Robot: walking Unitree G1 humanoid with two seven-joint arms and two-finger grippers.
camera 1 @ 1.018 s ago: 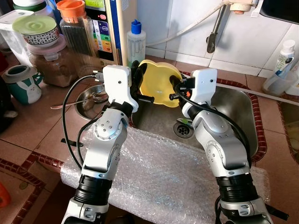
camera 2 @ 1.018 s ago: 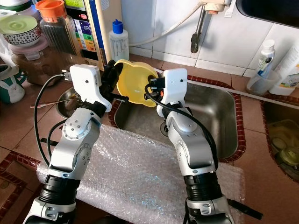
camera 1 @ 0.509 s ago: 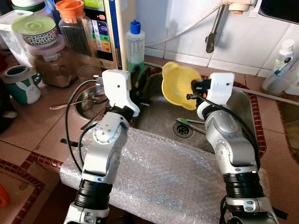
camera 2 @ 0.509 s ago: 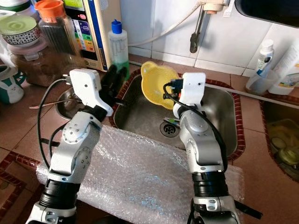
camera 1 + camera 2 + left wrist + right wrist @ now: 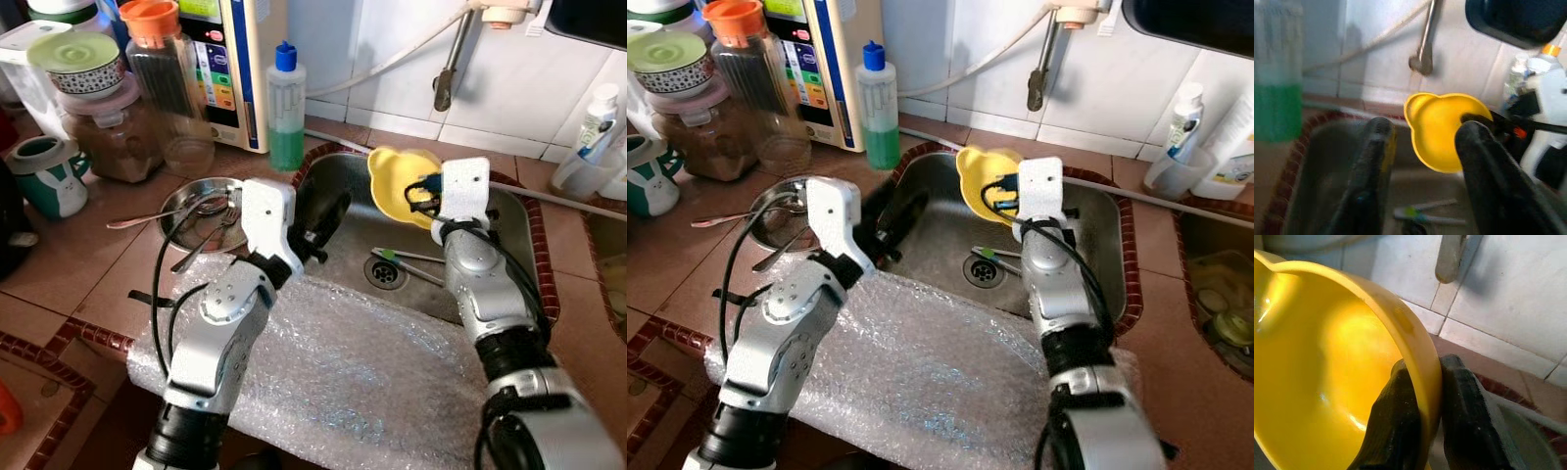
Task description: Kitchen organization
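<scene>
Brown tiled counter [image 5: 69, 259], steel sink [image 5: 509, 230] set in, bubble wrap [image 5: 343, 377] across front edge, steel dish [image 5: 201, 206], jars, green soap bottle [image 5: 286, 108]

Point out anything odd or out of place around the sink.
A toothbrush lies in the sink by the drain, an odd spot for it. The right tool holds the yellow bowl tilted on edge above the basin.

Even, fairly bright light is filling both eye views, glinting off the bubble wrap [image 5: 323, 377] in the lower centre and throwing soft shadow into the sink [image 5: 509, 220]. The left wrist view is coming through dim, bluish and blurred, its near black fingers [image 5: 1371, 171] smearing out of focus. In the right wrist view, glare is shining inside the yellow bowl [image 5: 1317, 382].
</scene>
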